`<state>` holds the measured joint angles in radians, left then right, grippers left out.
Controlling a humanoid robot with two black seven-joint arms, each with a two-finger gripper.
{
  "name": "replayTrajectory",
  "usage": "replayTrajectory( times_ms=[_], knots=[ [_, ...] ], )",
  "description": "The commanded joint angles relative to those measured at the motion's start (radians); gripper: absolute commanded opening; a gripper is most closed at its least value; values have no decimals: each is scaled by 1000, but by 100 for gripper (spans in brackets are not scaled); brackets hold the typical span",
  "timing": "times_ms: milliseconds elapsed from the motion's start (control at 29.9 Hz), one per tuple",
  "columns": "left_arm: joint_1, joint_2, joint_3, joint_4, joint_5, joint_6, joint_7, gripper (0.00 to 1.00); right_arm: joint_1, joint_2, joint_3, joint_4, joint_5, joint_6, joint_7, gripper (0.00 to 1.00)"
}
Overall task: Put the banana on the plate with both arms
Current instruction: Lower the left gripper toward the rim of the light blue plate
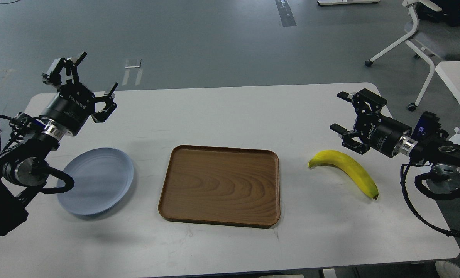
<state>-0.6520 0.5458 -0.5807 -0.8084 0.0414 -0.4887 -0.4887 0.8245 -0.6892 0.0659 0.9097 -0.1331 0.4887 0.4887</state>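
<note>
Head view shows white lettering on both gripper bodies; on the left one it seems to read "ROBOTIQ", upside down, while the right one's print reads the same, sideways.

The left gripper [92,84] hangs above the table [230,116] at about ten o'clock, fingers spread wide with nothing between them, pointing up and away. Its arm enters from the left edge, and a joint with a looped cable covers the plate's near-left rim.

The right gripper [344,112] sits at three o'clock, pointing left, fingers released and empty, just above and beside the banana [347,170].

The banana lies on the table at three o'clock of the wooden tray [220,185], greenish stem toward the tray, dark tip toward the right arm. The plate [98,179] rests at nine o'clock of the tray, well apart from the banana.

An office chair [423,34] is cut off at top right.
</note>
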Motion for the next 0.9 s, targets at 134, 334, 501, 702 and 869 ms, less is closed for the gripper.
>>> replayTrajectory(
  times_ms=[134, 334, 501, 702, 869],
  knots=[
    [0, 2, 1, 0, 0, 0, 0, 100, 5, -1, -1, -3, 0, 0, 0, 100],
    [-15, 23, 15, 17, 12, 0, 0, 100, 10, -1, -1, -11, 0, 0, 0, 100],
    [-14, 51, 7, 29, 11, 0, 0, 100, 13, -1, -1, -17, 0, 0, 0, 100],
    [-55, 63, 16, 48, 75, 0, 0, 100, 12, -4, -1, -25, 0, 0, 0, 100],
    [-69, 123, 2, -66, 362, 0, 0, 100, 12, -4, 0, -29, 1, 0, 0, 100]
  ],
)
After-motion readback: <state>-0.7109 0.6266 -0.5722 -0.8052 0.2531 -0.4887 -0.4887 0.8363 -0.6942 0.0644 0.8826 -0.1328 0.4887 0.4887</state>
